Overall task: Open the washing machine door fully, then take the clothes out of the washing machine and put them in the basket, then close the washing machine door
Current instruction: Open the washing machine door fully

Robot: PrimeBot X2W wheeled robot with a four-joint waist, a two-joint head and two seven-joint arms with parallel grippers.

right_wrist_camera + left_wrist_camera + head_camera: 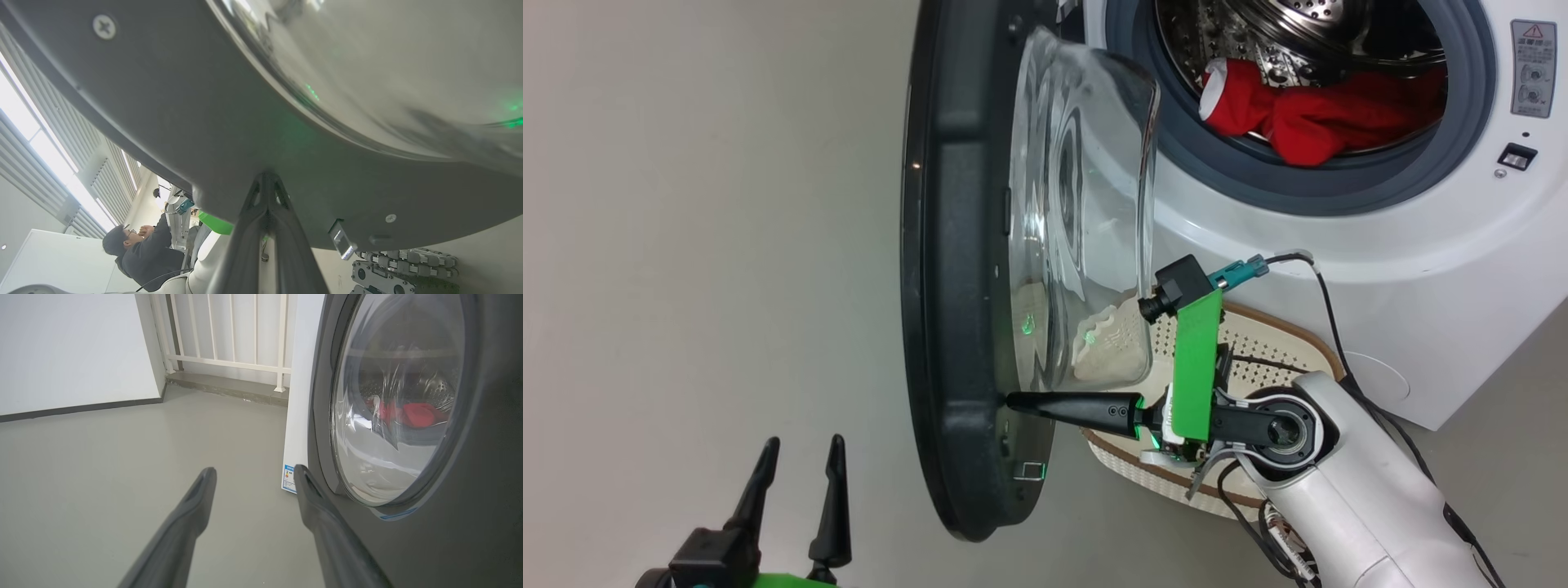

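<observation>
While the clenched, empty right gripper (1013, 402) touches the matte black rim of the open washing machine door (956, 269) at 6 o'clock, the left gripper (805, 447) gapes at 7, red clothes (1307, 114) lie in the perforated steel drum (1258, 33) at 1, beside an unreadable grey sticker (1533, 69)

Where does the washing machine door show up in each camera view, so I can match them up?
Head view: the washing machine door stands edge-on, left of centre, swung open.
Left wrist view: the door takes the right side, outer face toward the camera.
Right wrist view: the door spans the top, inner side, very close.
Shared landmark: its clear glass bowl.
</observation>
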